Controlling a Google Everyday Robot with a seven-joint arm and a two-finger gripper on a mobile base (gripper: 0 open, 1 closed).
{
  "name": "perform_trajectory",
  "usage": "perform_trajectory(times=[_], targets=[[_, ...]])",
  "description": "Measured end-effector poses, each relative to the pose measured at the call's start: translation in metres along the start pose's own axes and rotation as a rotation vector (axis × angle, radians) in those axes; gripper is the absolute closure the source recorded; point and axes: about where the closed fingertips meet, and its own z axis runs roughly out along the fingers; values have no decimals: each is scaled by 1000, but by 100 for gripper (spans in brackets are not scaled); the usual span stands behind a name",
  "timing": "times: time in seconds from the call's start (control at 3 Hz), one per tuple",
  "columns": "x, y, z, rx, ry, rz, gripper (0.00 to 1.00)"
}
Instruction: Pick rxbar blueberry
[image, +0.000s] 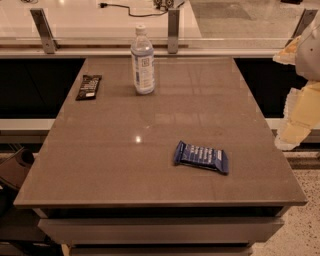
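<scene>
One blue bar (201, 157) lies apart, lower-left of the gripper (298, 117); open or closed, I cannot tell.

A workplace break area or office is suggested rather than a home. The pincer (292, 132) is seen at the right edge, just beside the surface (125, 165), whose polished grey-brown top is carried on plain drawer fronts (160, 229). Below the pincer, a speckled terrazzo floor (300, 235) is laid. Farther back and to its left, a glass panel (110, 41) is held by metal brackets (43, 30), and a black cable (132, 10) is trailed across a white counter (75, 15) behind it.
</scene>
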Motion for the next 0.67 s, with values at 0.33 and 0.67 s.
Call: perform_trajectory(times=[0.33,0.67], targets=[[0,0,0,0,0,0,0],[3,4,7,-5,-43,21,0]])
